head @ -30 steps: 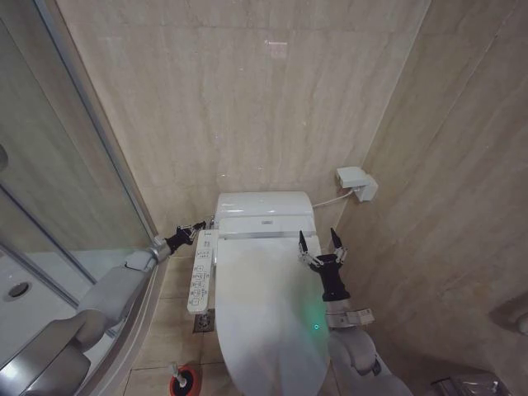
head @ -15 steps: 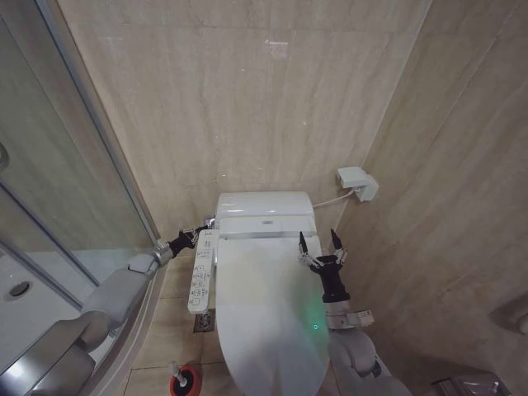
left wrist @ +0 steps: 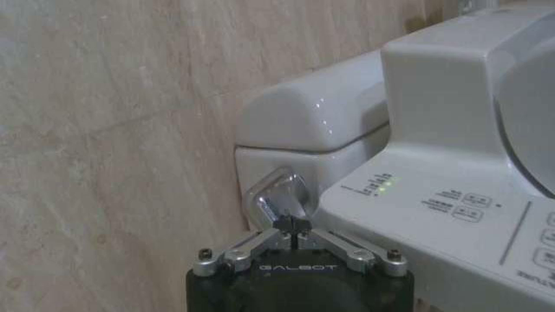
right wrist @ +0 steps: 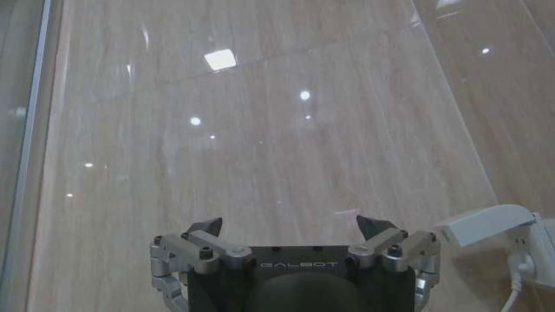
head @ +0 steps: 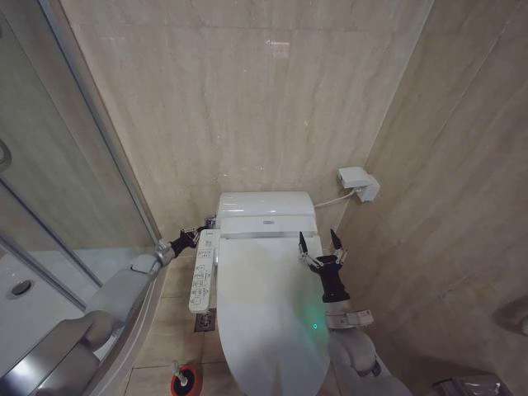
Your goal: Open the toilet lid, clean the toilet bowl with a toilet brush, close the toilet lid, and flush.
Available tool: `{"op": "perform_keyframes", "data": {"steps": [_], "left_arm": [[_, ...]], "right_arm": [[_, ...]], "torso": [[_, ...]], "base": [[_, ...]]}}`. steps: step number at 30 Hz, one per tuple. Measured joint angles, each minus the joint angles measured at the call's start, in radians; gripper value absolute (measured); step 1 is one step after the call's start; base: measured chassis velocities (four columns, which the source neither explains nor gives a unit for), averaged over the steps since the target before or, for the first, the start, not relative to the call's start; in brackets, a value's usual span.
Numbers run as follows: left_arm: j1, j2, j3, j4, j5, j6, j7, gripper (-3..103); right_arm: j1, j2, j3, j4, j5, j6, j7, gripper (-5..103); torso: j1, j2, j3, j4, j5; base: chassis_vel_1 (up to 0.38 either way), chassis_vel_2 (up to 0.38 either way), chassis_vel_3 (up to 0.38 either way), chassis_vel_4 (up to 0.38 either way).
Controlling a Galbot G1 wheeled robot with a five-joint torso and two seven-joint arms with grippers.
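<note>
Lid [head: 268, 305] lies shut over the bowl; brush [head: 183, 378] stands in its red cup on the floor, well apart to the left. So the step in hand looks like the flush. Chrome lever [left wrist: 279, 203] sits on the tank's [head: 264, 204] left side, just behind the control panel [head: 200, 268]. Your left gripper [left wrist: 293, 229] has fingers pinched together, tips right at the lever. Press it with the closed tips, square on, and keep off the panel buttons. Right gripper [head: 320, 245] hovers over the lid's right edge, fingers spread, holding nothing; leave it parked.
</note>
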Motion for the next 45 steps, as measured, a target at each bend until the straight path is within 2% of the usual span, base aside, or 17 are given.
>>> {"op": "perform_keyframes", "data": {"steps": [29,45], "left_arm": [[0.000,-0.009,-0.002,0.007,0.000,0.002,-0.008,0],[0.004,-0.020,-0.005,0.013,0.000,0.003,-0.010,0]], "right_arm": [[0.001,-0.003,-0.004,-0.005,0.002,0.003,-0.001,100],[0.000,-0.013,-0.002,-0.007,0.010,0.005,-0.005,100]], "torso": [[0.000,0.000,0.000,-0.0003,0.0000],[0.000,0.000,0.000,0.0004,0.0002]], "base": [[0.000,0.000,0.000,0.000],[0.000,0.000,0.000,0.000]]}}
